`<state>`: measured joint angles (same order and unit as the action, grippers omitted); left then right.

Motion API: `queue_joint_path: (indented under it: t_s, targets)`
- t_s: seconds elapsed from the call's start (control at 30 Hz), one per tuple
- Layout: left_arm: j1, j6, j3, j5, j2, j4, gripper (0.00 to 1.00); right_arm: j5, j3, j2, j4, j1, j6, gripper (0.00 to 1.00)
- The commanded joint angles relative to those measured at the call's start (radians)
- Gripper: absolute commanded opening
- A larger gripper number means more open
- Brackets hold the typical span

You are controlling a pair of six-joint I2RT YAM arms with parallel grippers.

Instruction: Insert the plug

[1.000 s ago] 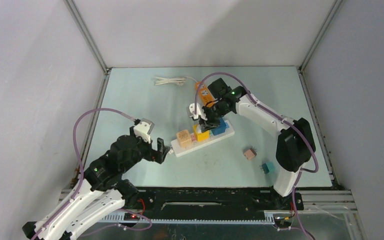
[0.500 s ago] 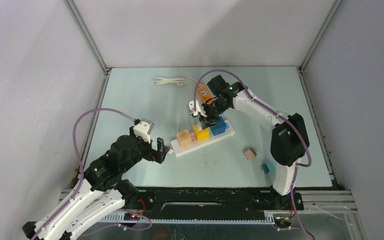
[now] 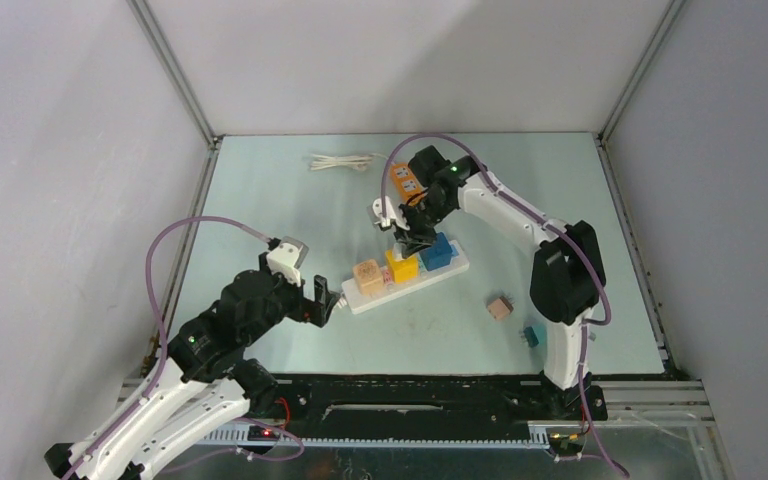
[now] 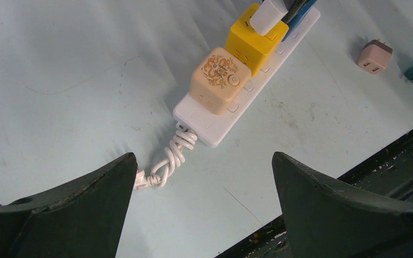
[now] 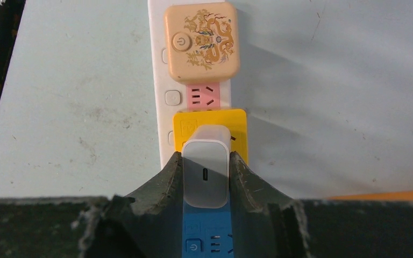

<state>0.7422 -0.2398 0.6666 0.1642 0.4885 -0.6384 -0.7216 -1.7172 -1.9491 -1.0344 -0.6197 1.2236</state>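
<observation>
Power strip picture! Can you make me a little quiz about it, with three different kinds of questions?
1. True or false: the left gripper holds the white charger.
2. Fill in: the bare socket beside the tan cube is coloured ___.
3. Which cube sits nearest the cord end of the power strip? A) blue B) tan C) yellow

Key: 1 false, the right gripper holds it. 2 pink. 3 B.

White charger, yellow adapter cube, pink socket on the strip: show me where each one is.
white charger (image 5: 206, 166): right wrist view, end face beside its port.
yellow adapter cube (image 4: 246, 42): left wrist view, bare face below the charger.
pink socket (image 5: 207, 97): right wrist view, on its slots.
</observation>
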Motion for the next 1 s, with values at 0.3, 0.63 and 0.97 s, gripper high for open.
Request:
queue_joint_path:
  t_s: [0.3, 0.63, 0.97]
  targets:
    - [0.002, -0.018, -0.018, 0.018, -0.013, 0.029, 0.98, 0.071, -0.037, -0.107, -0.011, -0.017, -0.11, 0.0]
    - [0.002, -0.019, -0.018, 0.022, -0.019, 0.029, 0.98, 0.115, 0.025, -0.122, 0.033, -0.032, -0.162, 0.0]
    - [0.002, -0.019, -0.016, 0.02, -0.022, 0.027, 0.98, 0.156, 0.073, -0.158, 0.062, -0.04, -0.199, 0.0]
